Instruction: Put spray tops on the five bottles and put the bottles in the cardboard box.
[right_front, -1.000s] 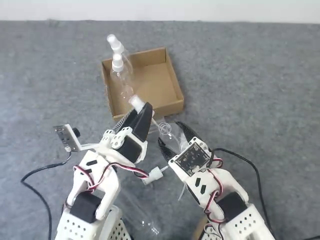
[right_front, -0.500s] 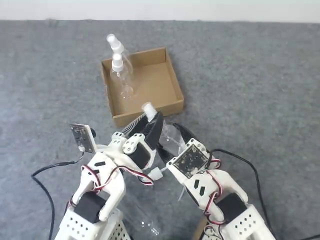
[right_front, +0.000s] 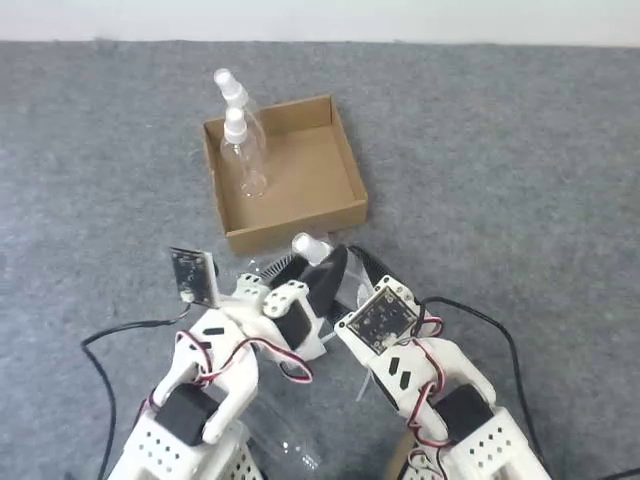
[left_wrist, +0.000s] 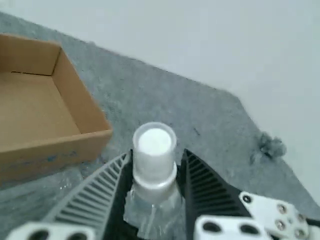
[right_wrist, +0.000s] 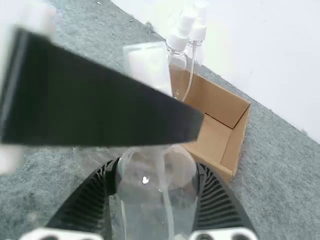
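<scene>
Beside cardboard box (right_front: 295, 224): left gripper (left_wrist: 155, 161) opens around spray top (left_wrist: 155, 141) (white); right gripper (right_wrist: 156, 172) grips clear bottle (right_wrist: 165, 200).

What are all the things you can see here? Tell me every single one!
cardboard box: one, brown, open, on the carpet ahead of the arms.
capped bottles: two, clear with white spray tops, upright at the box's far left corner.
held bottle: one, clear, in the right hand.
spray tops: white, one between the left hand's fingers, at the held bottle's mouth, at least one more on the carpet between the arms.
lying bottle: one, clear, on the carpet between the arm bases.
carpet: grey, under everything.
wall: white, behind.
left hand: opening around the spray top.
right hand: shut on the held bottle.
</scene>
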